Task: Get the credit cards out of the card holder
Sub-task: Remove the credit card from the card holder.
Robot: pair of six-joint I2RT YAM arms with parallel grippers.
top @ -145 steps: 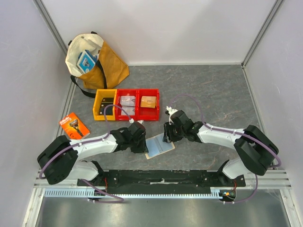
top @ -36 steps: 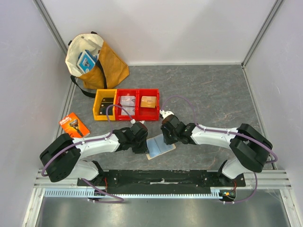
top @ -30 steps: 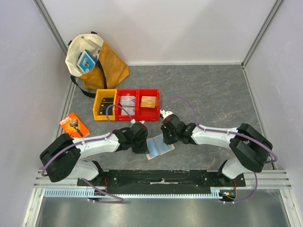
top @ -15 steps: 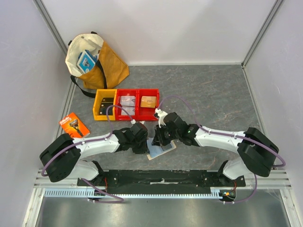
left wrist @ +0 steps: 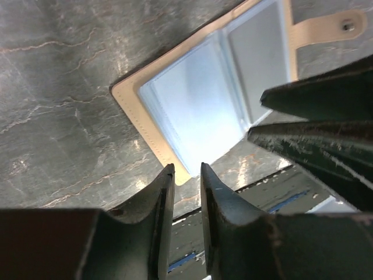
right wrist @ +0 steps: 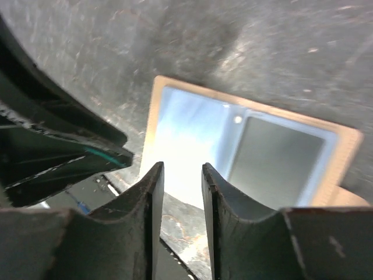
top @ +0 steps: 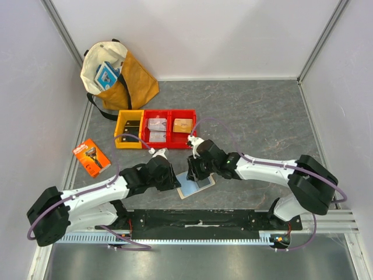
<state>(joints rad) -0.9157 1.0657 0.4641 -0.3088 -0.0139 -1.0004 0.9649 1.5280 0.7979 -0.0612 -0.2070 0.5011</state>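
While the beige-tan folding card holder (top: 197, 185) with pale blue-grey plastic sleeves is lying open on the grey stone-patterned table (top: 262, 116): both arms are leaning in over it from either side, just ahead of their bases.
Left gripper (left wrist: 186, 169): is hanging just above the holder's near corner, jaws parted only narrowly and gripping nothing.
Right gripper (right wrist: 182, 169): is hovering over the edge of the pale half, jaws likewise narrow and carrying nothing.
Grey flat plastic card (right wrist: 274, 154): is sitting inside the sleeve of the other half, the one ending in the tan snap tab (left wrist: 326, 26); a second card is not showing.
Long axis: is running roughly left to right across the table, slightly skewed, so the card half is lying toward the robot's right.
Coming move: is likely calling for the right gripper, seemingly the nearer, to shift sideways along that axis to the card, while the left is pinning the pale half.
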